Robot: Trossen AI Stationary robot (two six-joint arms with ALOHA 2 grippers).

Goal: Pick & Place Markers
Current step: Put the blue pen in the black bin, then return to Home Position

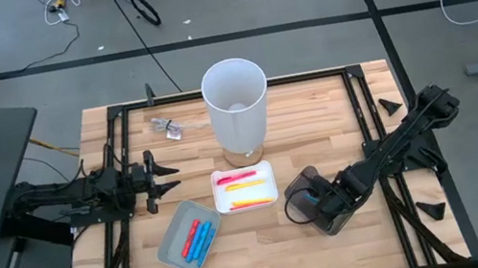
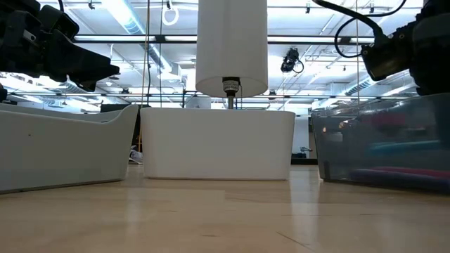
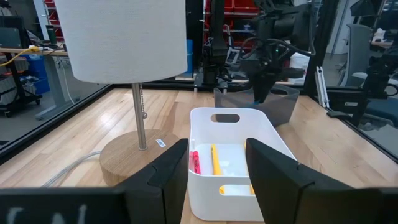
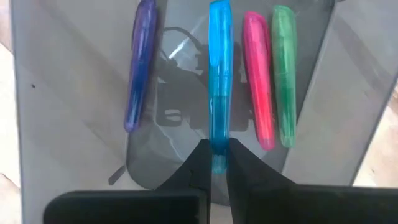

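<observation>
wooden table (image 1: 335,244), lab floor around it; lamp (image 1: 236,105) at the back. dark tray (image 4: 74,93), right side: right claw (image 4: 216,163) dips into it, fingers pinched on the end of a light blue marker (image 4: 219,74). marker's long axis runs straight away from the claw, in line with the fingers. beside it lie purple (image 4: 139,62), pink (image 4: 257,74) and green (image 4: 284,68) markers, parallel. white tray (image 1: 264,167), centre: yellow and red markers. grey tray (image 1: 172,243): blue, red. left claw (image 3: 217,168) open, waiting short of the white tray.

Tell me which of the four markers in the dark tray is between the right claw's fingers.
The light blue marker: the right claw is shut on its lower end. The purple, pink and green markers lie untouched beside it.
</observation>
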